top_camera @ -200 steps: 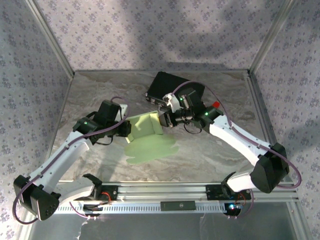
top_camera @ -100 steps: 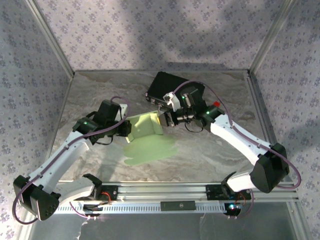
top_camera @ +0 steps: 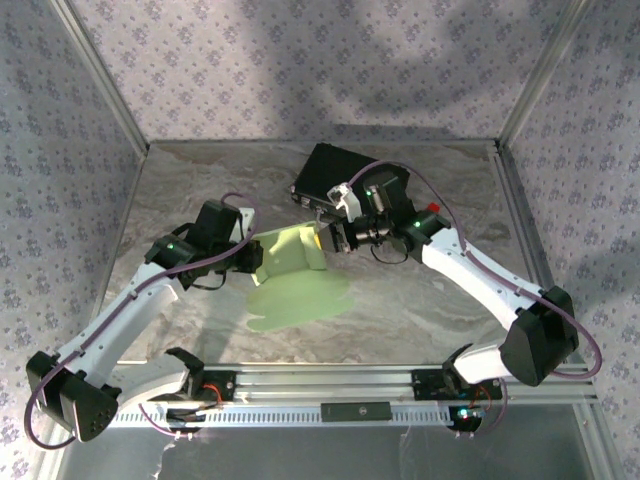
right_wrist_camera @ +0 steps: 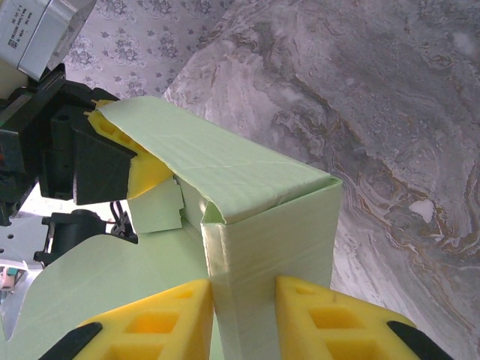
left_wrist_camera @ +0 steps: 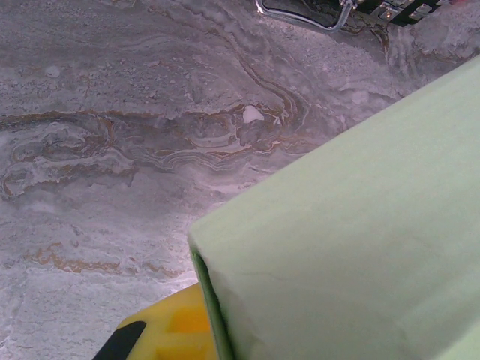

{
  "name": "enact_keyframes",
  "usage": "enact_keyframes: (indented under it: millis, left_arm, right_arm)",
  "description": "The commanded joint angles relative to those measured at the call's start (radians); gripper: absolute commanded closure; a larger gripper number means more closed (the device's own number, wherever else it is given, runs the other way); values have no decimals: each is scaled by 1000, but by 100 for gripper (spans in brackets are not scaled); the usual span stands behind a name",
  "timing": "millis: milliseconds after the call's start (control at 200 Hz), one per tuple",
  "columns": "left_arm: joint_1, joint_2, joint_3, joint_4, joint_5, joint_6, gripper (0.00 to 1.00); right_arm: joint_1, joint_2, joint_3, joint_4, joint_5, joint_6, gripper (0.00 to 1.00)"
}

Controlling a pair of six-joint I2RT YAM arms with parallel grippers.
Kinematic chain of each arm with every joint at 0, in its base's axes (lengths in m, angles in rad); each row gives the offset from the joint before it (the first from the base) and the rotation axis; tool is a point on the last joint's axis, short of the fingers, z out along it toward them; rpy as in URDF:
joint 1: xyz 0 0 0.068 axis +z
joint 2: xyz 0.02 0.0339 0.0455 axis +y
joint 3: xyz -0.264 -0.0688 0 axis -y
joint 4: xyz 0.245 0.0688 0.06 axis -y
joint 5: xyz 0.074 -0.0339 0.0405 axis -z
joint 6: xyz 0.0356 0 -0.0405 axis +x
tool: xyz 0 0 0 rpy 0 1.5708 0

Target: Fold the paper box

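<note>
The box [top_camera: 288, 256], half folded with one flat flap spread toward the near edge, is held in the air above the middle of the grey marbled top [top_camera: 430, 300], with a black case [top_camera: 335, 168] near it toward the back. The left gripper [top_camera: 256, 258] is clenched on the box's left flap, and the right gripper [right_wrist_camera: 244, 300] has its right wall between part-open yellow fingers, so the card is held only from the left. Walls [top_camera: 300, 60] covered in a small floral print enclose the table on three sides, with bare metal posts [top_camera: 100, 75] at the corners and a rail [top_camera: 330, 384] along the near edge.
</note>
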Motion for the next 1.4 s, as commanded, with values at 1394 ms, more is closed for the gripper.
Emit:
enact_keyframes:
  millis: [1394]
  left_arm:
    - [-30,-22,49,65,97,32,100]
  right_arm:
    - [38,68,97,-36,62,14,68]
